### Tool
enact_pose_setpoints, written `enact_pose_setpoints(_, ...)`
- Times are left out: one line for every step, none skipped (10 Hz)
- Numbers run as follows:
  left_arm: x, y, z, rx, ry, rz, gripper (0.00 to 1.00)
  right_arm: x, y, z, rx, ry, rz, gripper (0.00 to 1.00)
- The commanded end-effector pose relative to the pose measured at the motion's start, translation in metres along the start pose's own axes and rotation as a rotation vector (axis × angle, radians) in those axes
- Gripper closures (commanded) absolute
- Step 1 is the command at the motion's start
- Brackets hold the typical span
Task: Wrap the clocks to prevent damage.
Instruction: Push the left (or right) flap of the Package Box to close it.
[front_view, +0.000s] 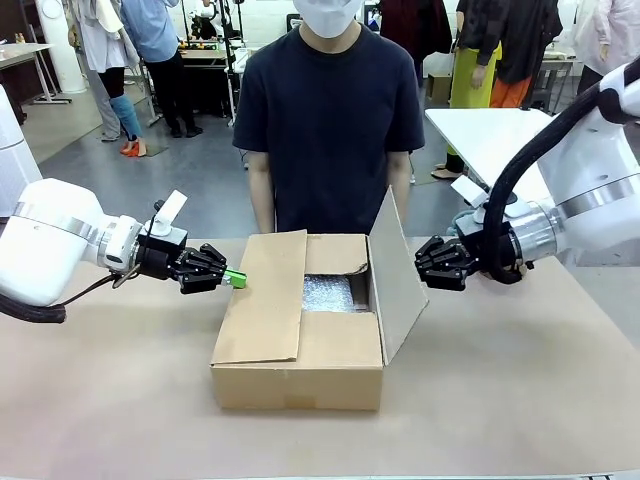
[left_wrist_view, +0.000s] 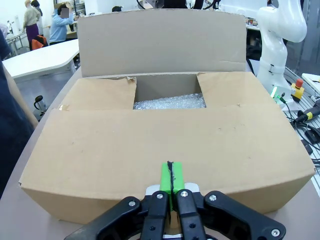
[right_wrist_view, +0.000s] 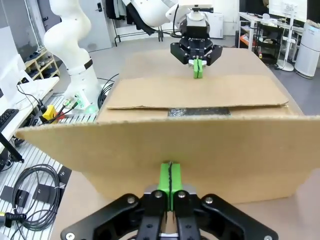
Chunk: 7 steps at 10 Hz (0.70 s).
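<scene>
A brown cardboard box (front_view: 300, 385) stands in the middle of the table (front_view: 520, 400), and at the far side a person (front_view: 330, 120) in a dark shirt stands close to it, arms down. Through the opening that remains, some bubble wrap (front_view: 330, 293) lies on the bottom of the box; whether a clock is under it I cannot tell. The left flap (front_view: 265, 300) leans over the left half of the opening and hides what is below it. The right flap (front_view: 395, 275) stands up, a little tilted outward, between the opening and the right gripper (front_view: 420, 262). In the right wrist view this flap is like a wall directly before the right gripper's green pads (right_wrist_view: 165, 175), which are pressed together with nothing between them, and past its upper edge only a thin strip of the bubble wrap is visible. The left gripper (front_view: 238, 280) is also fully closed and holds nothing; its tip is at the outer edge of the left flap, and if it touches the cardboard I cannot say. In the left wrist view the closed pads (left_wrist_view: 166, 175) point across this flap toward the opening. On the robot's side, beside the table, black cables (right_wrist_view: 30, 185) lie on a grey slotted metal platform. Behind the person there is a white table (front_view: 490, 135).
</scene>
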<state>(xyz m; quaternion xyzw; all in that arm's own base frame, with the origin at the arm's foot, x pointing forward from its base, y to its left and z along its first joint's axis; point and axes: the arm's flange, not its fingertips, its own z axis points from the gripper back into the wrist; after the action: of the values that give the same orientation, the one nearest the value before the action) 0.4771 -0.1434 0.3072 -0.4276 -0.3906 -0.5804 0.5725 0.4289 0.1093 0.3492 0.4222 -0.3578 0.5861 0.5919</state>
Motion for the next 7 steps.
enact_pose_setpoints(-0.003,0.000,-0.001,0.004,0.009,-0.005,1.00,0.006,-0.013,-0.020,-0.008,-0.008,0.010,0.99)
enact_pose_setpoints(-0.003,0.000,-0.001,0.004,0.009,-0.005,1.00,0.010,-0.016,-0.029,0.001,-0.001,0.017,0.99)
enact_pose_setpoints(-0.003,0.000,-0.001,0.004,0.009,-0.005,1.00,0.012,-0.022,-0.036,0.008,0.000,0.014,0.99)
enact_pose_setpoints(-0.003,0.000,-0.001,0.004,0.009,-0.005,1.00,0.009,-0.025,-0.043,0.016,0.009,0.005,0.99)
enact_pose_setpoints(-0.003,0.000,-0.001,0.004,0.009,-0.005,1.00,0.005,-0.026,-0.047,0.019,0.020,-0.003,0.99)
enact_pose_setpoints(-0.003,0.000,-0.001,0.004,0.009,-0.005,1.00,-0.004,-0.029,-0.054,0.021,0.039,-0.022,0.99)
enact_pose_setpoints(-0.003,0.000,-0.001,0.004,0.009,-0.005,1.00,-0.011,-0.031,-0.060,0.021,0.062,-0.036,0.99)
